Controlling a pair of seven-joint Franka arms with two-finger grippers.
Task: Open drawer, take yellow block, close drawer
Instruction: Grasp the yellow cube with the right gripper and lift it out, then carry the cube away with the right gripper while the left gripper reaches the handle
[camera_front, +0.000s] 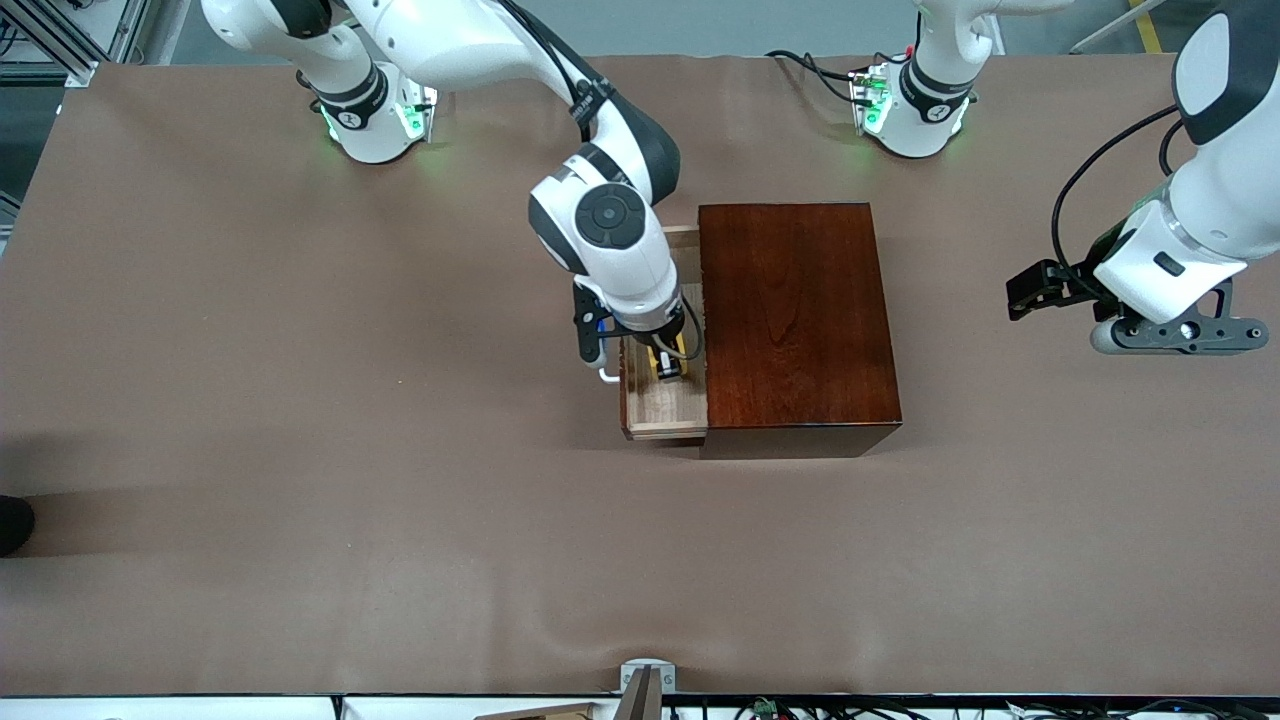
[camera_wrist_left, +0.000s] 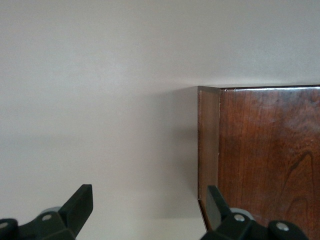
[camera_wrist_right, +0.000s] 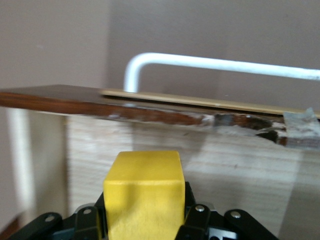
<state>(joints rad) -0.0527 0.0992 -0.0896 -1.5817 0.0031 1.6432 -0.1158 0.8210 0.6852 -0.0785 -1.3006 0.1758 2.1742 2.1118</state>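
Drawer (camera_front: 664, 405) of pale wood stands pulled out from the glossy reddish-brown wooden box (camera_front: 795, 325) at mid-table, toward the right arm's end, its white bar handle (camera_wrist_right: 210, 62) arching over the front edge in the right wrist view. Reaching down into the open tray, the right gripper (camera_front: 668, 366) is clamped on the yellow block (camera_front: 665, 362), the small cube pinched between its black fingers (camera_wrist_right: 197, 225) just above the light wood floor of the tray; in the right wrist view the block (camera_wrist_right: 143, 192) fills the space between the 2 fingers, with the dark rim of the drawer front and a scrap of clear tape (camera_wrist_right: 301, 130) past it. No writing or brand can be read on block, box or drawer.

Over bare brown table (camera_front: 300, 400) toward its own end, the left arm waits, well apart from the box. Its left gripper (camera_front: 1040, 288) hangs with fingers spread apart, and in the left wrist view the left gripper's (camera_wrist_left: 145, 207) 2 black fingertips (camera_wrist_left: 80, 202) frame open table and a corner of the box (camera_wrist_left: 265, 155), touching nothing. Green lights glow at both arm bases along the table's edge farthest from the front camera
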